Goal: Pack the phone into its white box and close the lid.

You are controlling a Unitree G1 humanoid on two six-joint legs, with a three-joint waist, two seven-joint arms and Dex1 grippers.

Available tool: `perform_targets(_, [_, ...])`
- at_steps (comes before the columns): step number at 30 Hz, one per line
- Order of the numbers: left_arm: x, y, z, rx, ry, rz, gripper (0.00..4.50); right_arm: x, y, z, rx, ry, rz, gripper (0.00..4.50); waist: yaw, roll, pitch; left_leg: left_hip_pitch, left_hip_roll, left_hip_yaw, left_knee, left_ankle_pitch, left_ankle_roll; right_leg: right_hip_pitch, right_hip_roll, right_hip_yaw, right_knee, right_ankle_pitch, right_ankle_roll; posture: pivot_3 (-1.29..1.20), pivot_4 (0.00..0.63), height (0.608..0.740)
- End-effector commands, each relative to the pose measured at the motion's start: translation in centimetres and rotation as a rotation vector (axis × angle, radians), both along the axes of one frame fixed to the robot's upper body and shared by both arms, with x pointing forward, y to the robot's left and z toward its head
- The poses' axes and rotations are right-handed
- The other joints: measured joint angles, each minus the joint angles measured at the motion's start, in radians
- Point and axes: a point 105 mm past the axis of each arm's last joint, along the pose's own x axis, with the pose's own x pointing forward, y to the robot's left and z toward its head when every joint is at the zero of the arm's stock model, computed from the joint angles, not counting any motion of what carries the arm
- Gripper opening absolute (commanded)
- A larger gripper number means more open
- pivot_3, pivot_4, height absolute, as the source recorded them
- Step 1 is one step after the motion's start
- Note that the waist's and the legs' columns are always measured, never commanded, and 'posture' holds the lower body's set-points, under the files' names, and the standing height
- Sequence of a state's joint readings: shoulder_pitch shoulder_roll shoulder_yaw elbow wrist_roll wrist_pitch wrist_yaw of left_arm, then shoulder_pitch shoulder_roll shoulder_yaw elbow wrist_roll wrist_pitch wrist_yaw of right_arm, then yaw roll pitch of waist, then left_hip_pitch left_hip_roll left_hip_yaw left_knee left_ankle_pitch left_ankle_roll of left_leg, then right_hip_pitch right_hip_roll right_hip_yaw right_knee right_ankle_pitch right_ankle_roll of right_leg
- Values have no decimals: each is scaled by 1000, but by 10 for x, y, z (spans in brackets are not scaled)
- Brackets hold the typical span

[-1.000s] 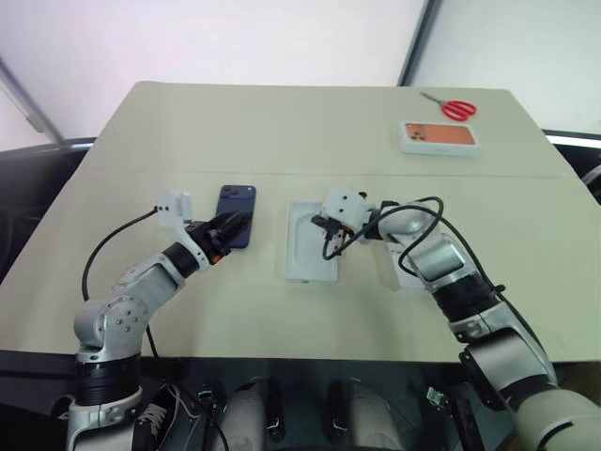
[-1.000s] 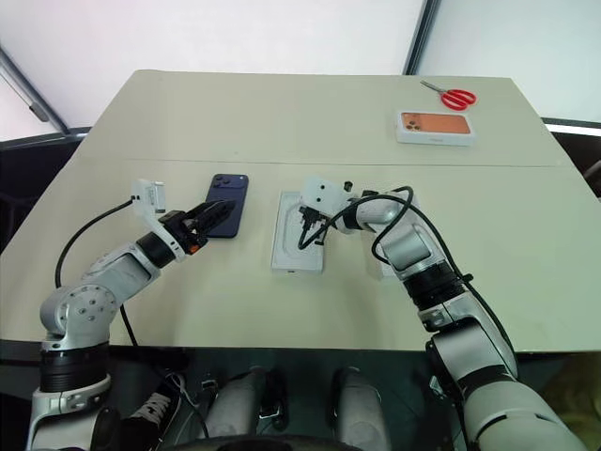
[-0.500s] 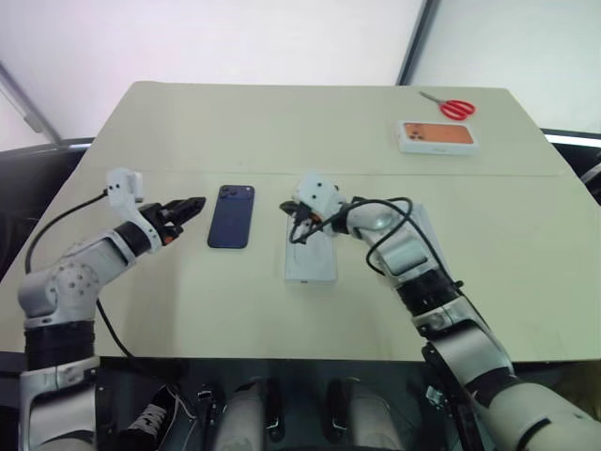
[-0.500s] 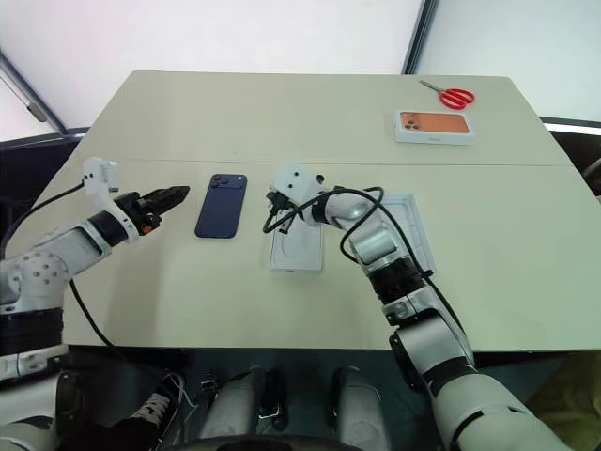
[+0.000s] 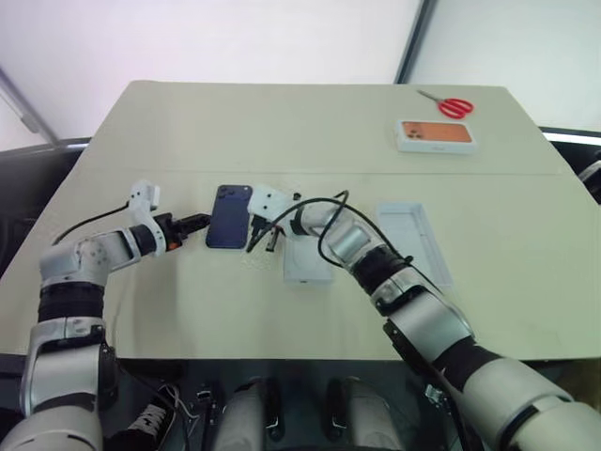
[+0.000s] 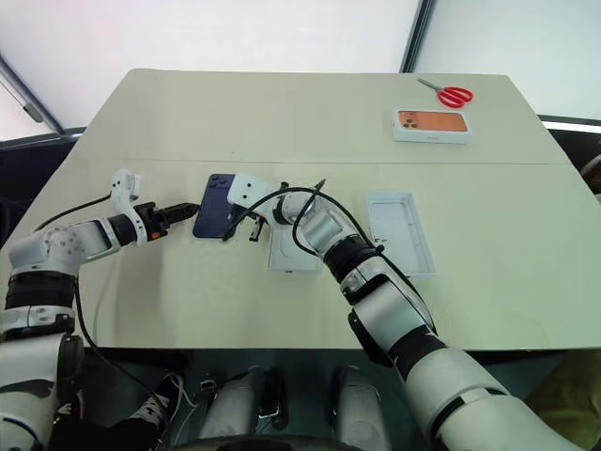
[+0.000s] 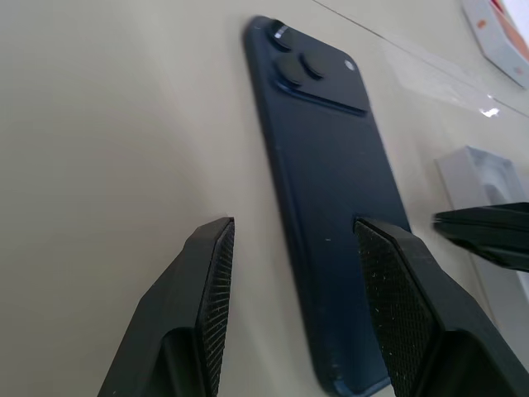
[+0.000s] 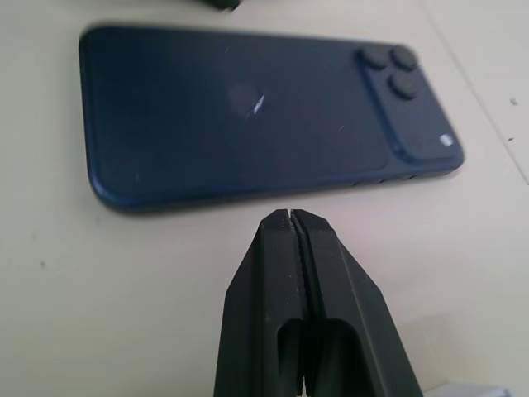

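The phone [image 5: 231, 216] lies face down on the table [image 5: 282, 132], untouched. Both arms have swung in beside it: the left gripper [image 5: 195, 224], jaws apart, at its left edge; the right gripper [image 5: 255, 239], pinched shut and empty, at its right. A two-sided pickup looks imminent. One white box [image 5: 307, 254], one lid [image 5: 413, 240], one printed box [image 5: 436, 134], one pair of scissors [image 5: 451, 105].

A broad beige table [image 5: 310, 132] carries it all: the slim navy-blue phone [image 5: 231, 215] lies flat, back up, just beside the shallow white box base [image 5: 307, 261], with the longer white lid shell [image 5: 413, 242] open side up further right. Off at the far right sit a white box printed with an orange phone [image 5: 436, 135] and red-handled scissors [image 5: 451, 105].
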State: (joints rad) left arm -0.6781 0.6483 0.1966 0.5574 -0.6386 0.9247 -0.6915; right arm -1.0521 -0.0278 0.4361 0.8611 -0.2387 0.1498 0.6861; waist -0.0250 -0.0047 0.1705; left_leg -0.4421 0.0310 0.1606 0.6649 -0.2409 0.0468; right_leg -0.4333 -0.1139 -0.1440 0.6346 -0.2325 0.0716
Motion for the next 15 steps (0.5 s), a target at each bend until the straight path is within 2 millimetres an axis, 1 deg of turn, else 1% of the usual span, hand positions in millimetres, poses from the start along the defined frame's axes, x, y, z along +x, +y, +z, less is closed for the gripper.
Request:
perform_targets(1, [-1, -7, -7, 16, 50, -52, 2419, 1, 6, 3, -25, -43, 23, 29, -3, 0, 0, 0, 0, 0, 0, 0, 0, 0, 0, 0, 0, 0, 0, 0, 150, 738])
perform_targets(2, [0, -6, -13, 62, 57, -60, 2419, 0, 8, 3, -21, -35, 29, 29, -4, 0, 0, 0, 0, 0, 0, 0, 0, 0, 0, 1, 1, 0, 0, 0, 150, 738])
perform_targets(3, [-1, -8, -18, 65, 78, -70, 2419, -1, 9, 3, -18, -32, 31, 29, -6, 0, 0, 0, 0, 0, 0, 0, 0, 0, 0, 0, 1, 0, 0, 0, 150, 738])
perform_targets(8, [-6, -17, -35, 17, 182, -106, 2419, 1, 13, 5, -14, -52, 28, 29, -12, 1, -2, 1, 0, 0, 0, 0, -1, 1, 0, 1, 1, 0, 0, 0, 150, 738])
perform_targets(12, [-6, -39, -32, -41, 209, -175, 2419, 1, 16, 9, 0, -55, 30, 29, -11, 2, -2, 3, -1, -1, 0, 0, -1, 3, -1, 0, 1, 0, 0, 0, 150, 738])
perform_targets(14, [-6, -44, -33, -65, 239, -177, 2419, 2, 17, 10, 5, -60, 31, 29, -10, 2, -3, 3, -1, -1, 0, 0, 0, 3, -2, 0, 1, 0, 0, 0, 150, 738])
perform_targets(15, [-5, -44, -36, -47, 239, -177, 2419, 2, 17, 11, 7, -60, 29, 29, -9, 2, -3, 3, -1, -1, 0, 0, 0, 3, -2, 0, 1, 0, 0, 0, 150, 738])
